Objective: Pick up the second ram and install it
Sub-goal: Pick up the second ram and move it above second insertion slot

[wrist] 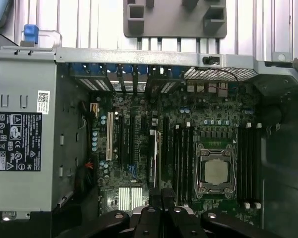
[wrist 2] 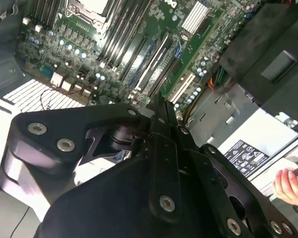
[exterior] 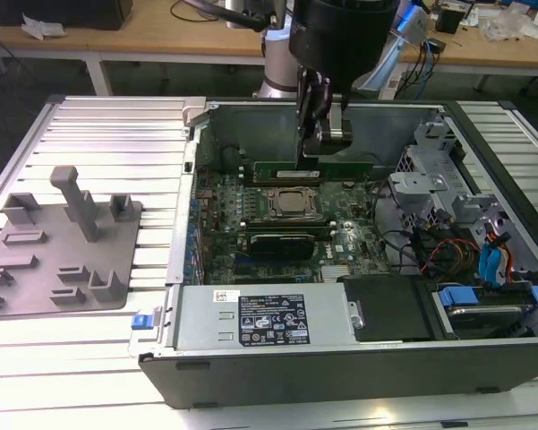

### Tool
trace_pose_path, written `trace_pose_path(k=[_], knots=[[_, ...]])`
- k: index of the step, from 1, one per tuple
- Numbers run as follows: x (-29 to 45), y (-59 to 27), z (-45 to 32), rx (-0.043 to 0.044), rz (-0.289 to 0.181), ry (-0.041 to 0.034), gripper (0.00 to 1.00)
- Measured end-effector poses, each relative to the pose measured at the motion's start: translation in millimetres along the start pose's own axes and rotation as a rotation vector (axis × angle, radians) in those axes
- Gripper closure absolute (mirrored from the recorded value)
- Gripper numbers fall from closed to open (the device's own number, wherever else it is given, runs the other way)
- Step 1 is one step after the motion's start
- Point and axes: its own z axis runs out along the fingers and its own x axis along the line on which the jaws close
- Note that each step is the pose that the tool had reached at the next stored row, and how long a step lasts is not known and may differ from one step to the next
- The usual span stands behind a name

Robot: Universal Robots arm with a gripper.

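The second ram [exterior: 315, 170] is a long green stick with a white label. It hangs level above the slots in front of the silver processor [exterior: 291, 202], inside the open computer case [exterior: 340, 376]. My gripper [exterior: 315, 148] comes down from above and is shut on the stick's top edge near its middle. In the first wrist view the ram [wrist: 153, 158] appears edge-on, reaching out from the gripper [wrist: 161, 196] beside the processor [wrist: 215, 171]. In the second wrist view the gripper [wrist 2: 161, 106] hangs over the motherboard's slots.
A grey fixture plate [exterior: 63, 242] with upright posts lies on the slatted table at the exterior view's left. The power supply [exterior: 260, 318] fills the case's front. Drive cages and cables [exterior: 465, 242] crowd its right side. A person's hand [wrist 2: 290, 186] rests near the case.
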Motion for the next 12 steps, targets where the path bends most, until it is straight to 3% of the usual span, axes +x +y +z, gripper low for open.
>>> trace_pose_path(k=[12], knots=[[-0.6,-18.9,6.8,-0.0005,0.000,0.0000,0.91]])
